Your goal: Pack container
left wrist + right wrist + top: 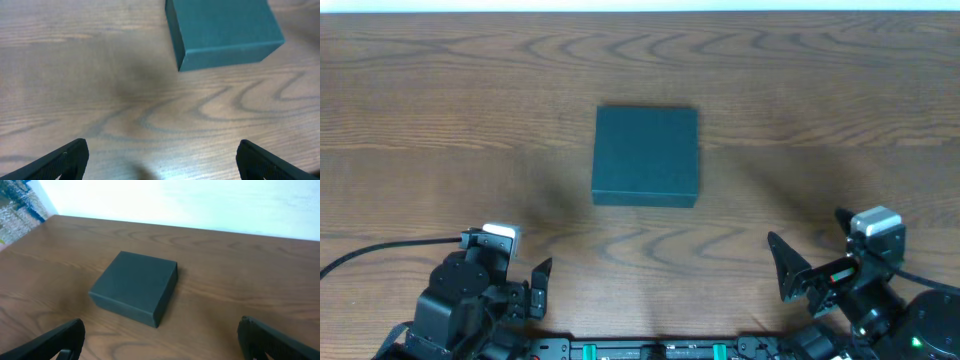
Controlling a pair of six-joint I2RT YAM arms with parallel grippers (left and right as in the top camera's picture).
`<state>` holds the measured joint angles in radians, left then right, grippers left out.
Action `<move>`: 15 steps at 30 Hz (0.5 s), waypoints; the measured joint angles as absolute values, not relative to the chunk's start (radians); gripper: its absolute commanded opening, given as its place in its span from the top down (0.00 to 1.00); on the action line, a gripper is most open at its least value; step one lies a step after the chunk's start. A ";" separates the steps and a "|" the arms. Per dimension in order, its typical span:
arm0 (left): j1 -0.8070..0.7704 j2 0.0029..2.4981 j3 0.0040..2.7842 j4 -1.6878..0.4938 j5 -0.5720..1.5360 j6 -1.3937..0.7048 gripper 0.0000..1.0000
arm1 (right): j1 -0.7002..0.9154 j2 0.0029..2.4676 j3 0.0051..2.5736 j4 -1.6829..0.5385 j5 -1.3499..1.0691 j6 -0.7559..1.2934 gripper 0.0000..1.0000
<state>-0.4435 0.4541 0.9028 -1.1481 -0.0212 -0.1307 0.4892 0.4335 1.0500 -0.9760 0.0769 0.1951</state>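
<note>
One container (646,156), lid closed, contents hidden, on wooden table (440,120)

— Where's the container (646,155) sitting?
— Flat on the table (440,120), dead centre.
— And the arms?
— Left gripper (161,150) at the near edge, left of it; right gripper (160,325) near-right. Both are well apart from it.

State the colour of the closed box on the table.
The matte, square-ish rigid box is plain dark teal, clearest in the overhead view.
</note>
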 measured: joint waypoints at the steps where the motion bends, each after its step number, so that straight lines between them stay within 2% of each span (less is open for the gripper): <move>1: -0.443 0.454 0.903 -1.160 -0.022 -0.131 0.05 | 0.490 0.434 1.050 -0.977 0.077 0.202 0.01; 15: -0.443 0.454 0.903 -1.205 -0.021 -0.131 0.05 | 0.489 0.434 1.049 -1.102 0.089 0.220 0.01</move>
<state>-0.4435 0.4541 0.9028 -1.2045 -0.0212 -0.1307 0.4892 0.4335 1.0492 -1.1019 0.0895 0.2199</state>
